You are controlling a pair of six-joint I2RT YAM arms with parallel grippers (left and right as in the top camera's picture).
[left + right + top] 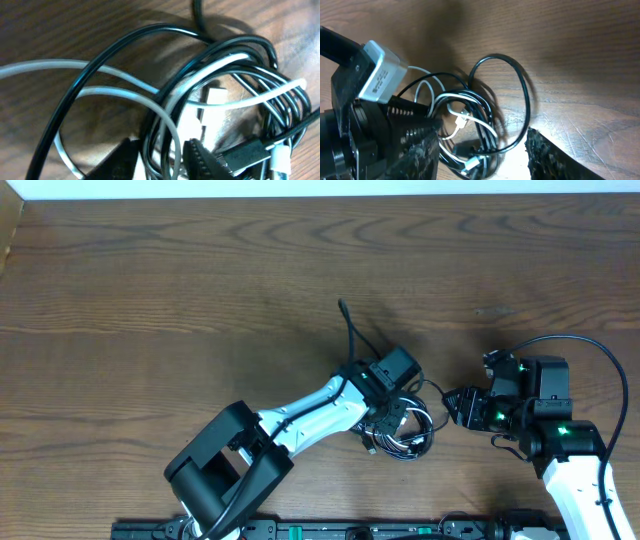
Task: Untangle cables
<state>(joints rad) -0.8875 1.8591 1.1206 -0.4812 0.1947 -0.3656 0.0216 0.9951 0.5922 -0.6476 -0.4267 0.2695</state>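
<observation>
Near the front middle of the table (150, 280), the cable bundle (408, 430) lies as a tight coil, with the white cord (235, 102) threaded through loops of the black cord (100, 65). The left hand (162, 162) is down on the coil, its jaws drawn narrow around strands of both colours. Whether it pinches them firmly or only straddles them cannot be told. The right hand (485, 160) sits just beside the coil on the right side, jaws half open and holding nothing. The main risk is that the left hand has caught black and white together. A pull from such a grip would probably drag the whole coil across the table, or cinch the loops tighter, instead of drawing one cord free. With nothing pinning the other side, the bundle would likely just follow the lift. The two hands are also close together, so if the right hand reaches in for a strand its fingers could knock the left hand.
</observation>
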